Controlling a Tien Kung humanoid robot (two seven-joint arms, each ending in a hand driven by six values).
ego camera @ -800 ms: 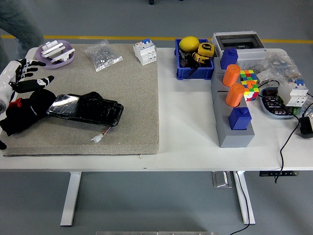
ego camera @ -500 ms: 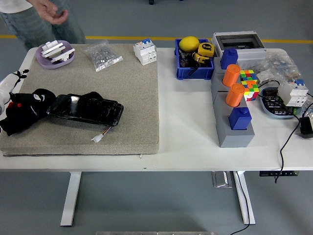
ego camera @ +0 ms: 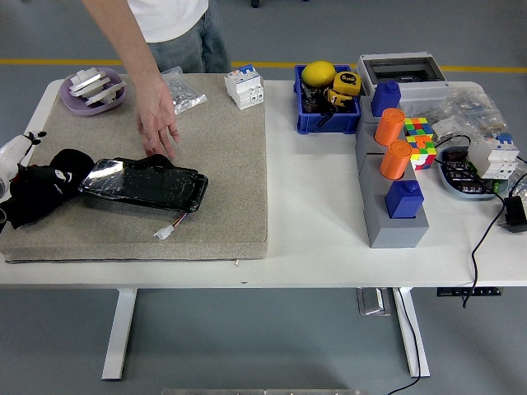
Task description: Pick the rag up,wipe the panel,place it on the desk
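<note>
The black rag (ego camera: 43, 188) lies crumpled on the grey mat (ego camera: 222, 164), touching the left end of the glossy black panel (ego camera: 146, 184). The panel lies flat, with a small white plug (ego camera: 163, 232) on a wire at its near side. Only a white and black bit of my left hand (ego camera: 11, 158) shows at the picture's left edge, with a black finger reaching over the rag. A person at the far side reaches one hand (ego camera: 156, 127) down to the panel's far edge. My right arm is out of view.
On the mat's far side lie a purple dish (ego camera: 72, 97) with white parts, a bag of small parts (ego camera: 183, 90) and a white breaker (ego camera: 245, 87). To the right stand a blue bin (ego camera: 328, 122), a grey block (ego camera: 394, 216) with orange cylinders, a colour cube (ego camera: 418, 140) and cables.
My left hand has come lower and a little left, its fingers still over the rag. The rag stays on the mat. The person has stepped in and reached a hand down to the panel.
</note>
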